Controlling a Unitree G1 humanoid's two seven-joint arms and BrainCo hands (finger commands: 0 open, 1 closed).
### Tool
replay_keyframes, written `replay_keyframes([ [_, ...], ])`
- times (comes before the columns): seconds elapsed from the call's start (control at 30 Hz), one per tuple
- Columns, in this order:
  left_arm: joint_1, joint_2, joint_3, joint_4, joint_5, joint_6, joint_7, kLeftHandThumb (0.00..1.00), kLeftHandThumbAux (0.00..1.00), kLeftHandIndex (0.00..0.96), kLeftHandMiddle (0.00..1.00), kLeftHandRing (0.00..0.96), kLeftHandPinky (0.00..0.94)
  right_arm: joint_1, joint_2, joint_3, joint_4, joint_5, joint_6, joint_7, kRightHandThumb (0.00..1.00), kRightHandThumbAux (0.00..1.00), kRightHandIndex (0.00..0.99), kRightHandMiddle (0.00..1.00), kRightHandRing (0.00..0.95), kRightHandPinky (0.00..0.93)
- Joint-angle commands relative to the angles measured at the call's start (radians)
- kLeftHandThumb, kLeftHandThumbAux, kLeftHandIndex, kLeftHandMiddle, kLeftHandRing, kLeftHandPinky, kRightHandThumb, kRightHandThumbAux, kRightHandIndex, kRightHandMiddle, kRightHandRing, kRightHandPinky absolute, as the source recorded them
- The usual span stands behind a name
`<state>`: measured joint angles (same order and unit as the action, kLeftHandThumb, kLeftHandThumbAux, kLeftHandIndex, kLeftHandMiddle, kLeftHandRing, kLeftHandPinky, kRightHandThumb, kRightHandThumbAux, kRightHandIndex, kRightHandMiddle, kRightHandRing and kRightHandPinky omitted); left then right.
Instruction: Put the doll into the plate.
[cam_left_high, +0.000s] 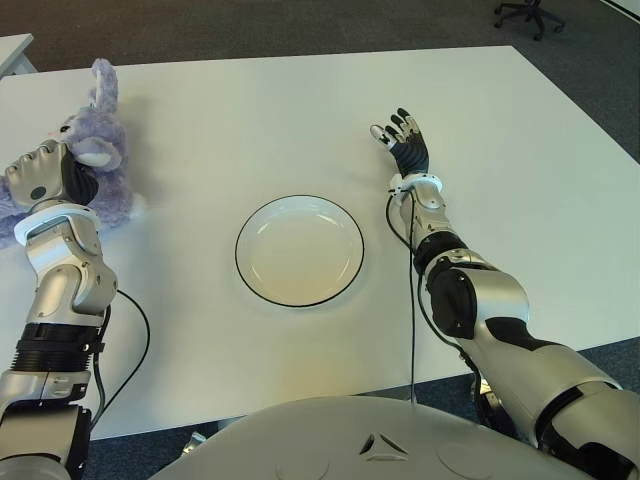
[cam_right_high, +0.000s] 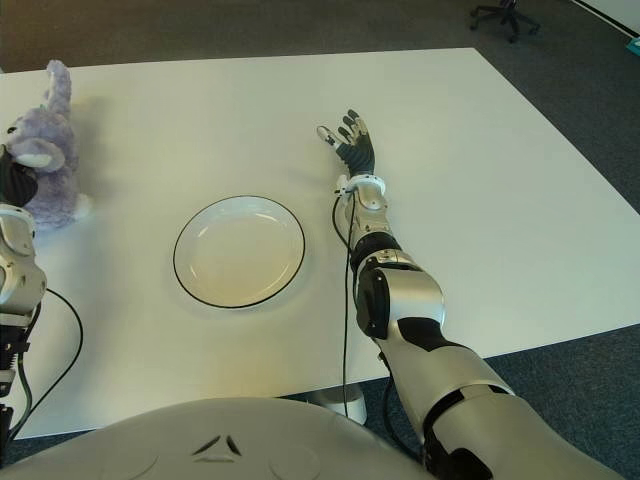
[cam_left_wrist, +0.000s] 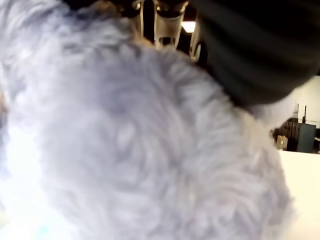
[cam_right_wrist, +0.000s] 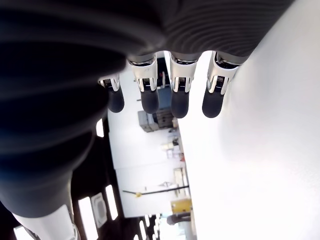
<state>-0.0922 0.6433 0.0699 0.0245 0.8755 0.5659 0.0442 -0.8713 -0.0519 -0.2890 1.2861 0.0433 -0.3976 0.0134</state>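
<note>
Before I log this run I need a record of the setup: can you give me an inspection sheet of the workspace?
Surface: white table, bare apart from the job's things.
Job's things: purple doll at the table's left edge; white plate with a dark rim at centre, holding nothing.
Clutter: nothing seen.
Hands: left hand up against the doll, whose fur fills the left wrist view, grip not visible; right hand right of the plate, fingers spread, holding nothing.
Cables: black cable along the right forearm; another loops beside the left arm.
Surroundings: grey carpet; office chair at the far right.
</note>
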Motion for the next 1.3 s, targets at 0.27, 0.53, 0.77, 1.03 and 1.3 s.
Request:
replay_keyframes([
  [0.27, 0.008, -0.058, 0.012, 0.041, -0.056, -0.008, 0.094, 0.725, 0.694, 0.435, 0.731, 0.769, 0.83, 0.047, 0.015, -0.006, 0.048, 0.007, 0.074, -0.01, 0.156, 0.794, 0.07, 0.091, 0.092, 0.127],
  [0.53, 0.002, -0.071, 0.016, 0.034, -0.065, -0.004, 0.118, 0.724, 0.694, 0.432, 0.759, 0.794, 0.856, 0.044, 0.018, -0.01, 0.048, 0.011, 0.075, -0.013, 0.177, 0.813, 0.076, 0.087, 0.092, 0.133],
  [0.77, 0.003, -0.079, 0.017, 0.028, -0.075, -0.027, 0.145, 0.728, 0.693, 0.444, 0.77, 0.79, 0.819, 0.043, 0.02, -0.013, 0.048, 0.012, 0.073, -0.011, 0.185, 0.813, 0.074, 0.086, 0.093, 0.131],
  [1.03, 0.014, -0.054, 0.011, 0.059, -0.074, -0.098, 0.194, 0.717, 0.692, 0.441, 0.751, 0.763, 0.722, 0.041, 0.02, -0.015, 0.048, 0.012, 0.075, -0.012, 0.195, 0.807, 0.077, 0.093, 0.1, 0.139],
  [1.3, 0.019, -0.032, -0.019, 0.067, -0.017, -0.097, 0.216, 0.696, 0.691, 0.425, 0.684, 0.674, 0.635, 0.038, 0.019, -0.011, 0.048, 0.007, 0.077, -0.017, 0.227, 0.798, 0.08, 0.095, 0.102, 0.145],
])
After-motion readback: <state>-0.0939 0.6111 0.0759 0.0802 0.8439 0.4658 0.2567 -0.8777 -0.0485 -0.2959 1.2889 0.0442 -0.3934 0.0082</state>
